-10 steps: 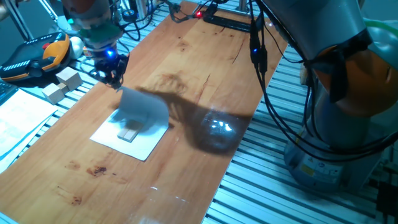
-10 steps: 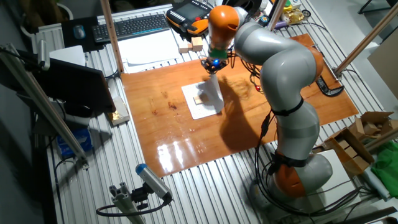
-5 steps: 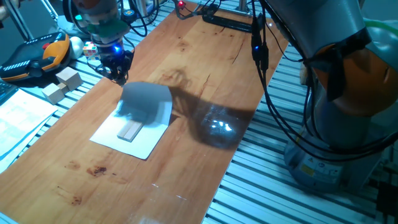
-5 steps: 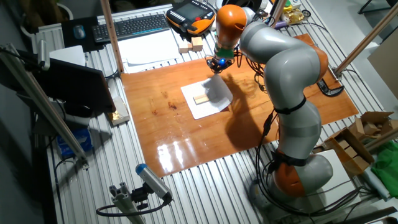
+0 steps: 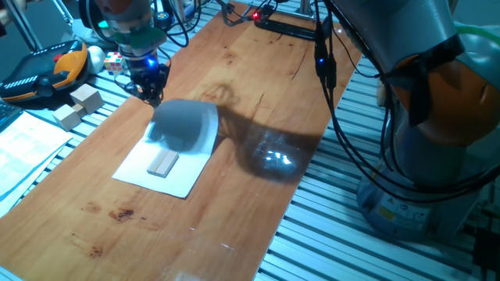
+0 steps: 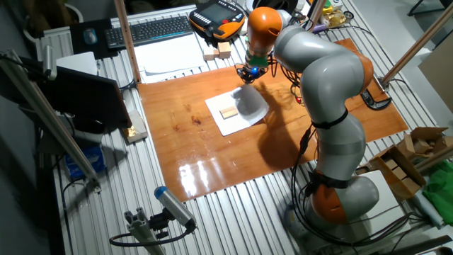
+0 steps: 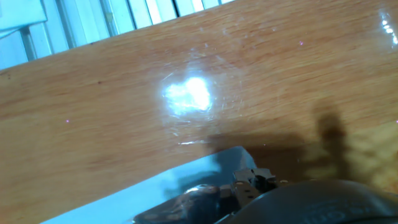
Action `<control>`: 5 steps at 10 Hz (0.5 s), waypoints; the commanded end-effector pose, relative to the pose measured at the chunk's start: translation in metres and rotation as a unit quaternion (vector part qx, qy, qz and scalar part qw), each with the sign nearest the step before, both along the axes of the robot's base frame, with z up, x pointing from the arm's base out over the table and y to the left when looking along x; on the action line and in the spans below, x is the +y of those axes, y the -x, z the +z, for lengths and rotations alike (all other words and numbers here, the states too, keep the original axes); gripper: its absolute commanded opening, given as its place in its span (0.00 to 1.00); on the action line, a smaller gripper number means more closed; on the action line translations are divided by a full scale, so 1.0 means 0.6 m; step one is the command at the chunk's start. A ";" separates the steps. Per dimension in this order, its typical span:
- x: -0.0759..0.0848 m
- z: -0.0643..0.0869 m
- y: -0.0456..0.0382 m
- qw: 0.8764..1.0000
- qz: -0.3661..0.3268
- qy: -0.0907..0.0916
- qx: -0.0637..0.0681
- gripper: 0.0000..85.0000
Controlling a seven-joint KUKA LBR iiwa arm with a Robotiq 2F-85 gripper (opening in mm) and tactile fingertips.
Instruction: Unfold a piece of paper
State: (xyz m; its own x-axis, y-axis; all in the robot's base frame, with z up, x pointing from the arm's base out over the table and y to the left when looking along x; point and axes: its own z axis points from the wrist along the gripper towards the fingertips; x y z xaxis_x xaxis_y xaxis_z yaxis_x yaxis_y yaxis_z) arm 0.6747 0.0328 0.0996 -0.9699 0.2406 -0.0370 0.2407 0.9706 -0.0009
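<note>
Pinching one corner of the piece of paper (image 5: 181, 134), the tool (image 5: 150, 94) holds a flap raised just below itself (its fingers clamped on the sheet), the rest flat on the worktop (image 5: 258, 70) under a wooden block (image 5: 163, 163).

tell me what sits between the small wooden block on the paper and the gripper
Only the paper's lifted flap, curling up from beside the block to the gripper; clearest in one fixed view.

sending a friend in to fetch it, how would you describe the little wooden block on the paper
On the wooden table, find the piece of paper the gripper lifts. The small tan block lies on its flat half, unlike the bigger blocks off the table's edge.
</note>
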 end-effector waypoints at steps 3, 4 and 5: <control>-0.007 0.002 0.000 1.000 0.003 0.007 -0.007 0.47; -0.009 0.001 0.001 1.000 0.005 0.012 -0.011 0.52; -0.013 0.004 0.001 1.000 0.006 0.015 -0.015 0.55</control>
